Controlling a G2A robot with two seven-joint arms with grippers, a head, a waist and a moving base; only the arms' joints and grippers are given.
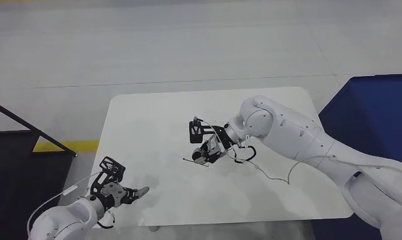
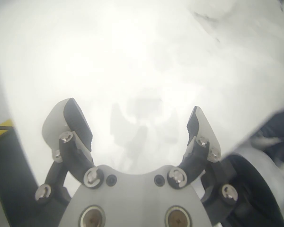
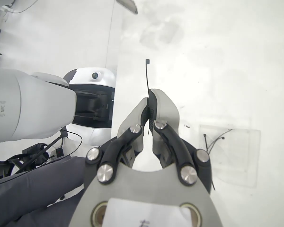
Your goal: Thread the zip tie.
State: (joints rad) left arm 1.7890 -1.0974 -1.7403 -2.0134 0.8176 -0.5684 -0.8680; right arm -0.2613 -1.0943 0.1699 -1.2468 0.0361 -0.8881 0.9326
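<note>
Over the white table (image 1: 157,127): my right pincer (image 3: 149,96) grips one black zip tie (image 3: 147,76); my left pincer (image 2: 132,116) stands wide apart.

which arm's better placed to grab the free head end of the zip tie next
Left. The right pincer is shut on the tie, its head sticking out past the tips. The left pincer is open and empty, so it is likely the one free to take that end.

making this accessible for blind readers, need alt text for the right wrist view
The right gripper is shut on a black zip tie, whose head sticks out beyond it, above a white table. A clear bag of spare ties lies on the table.
</note>
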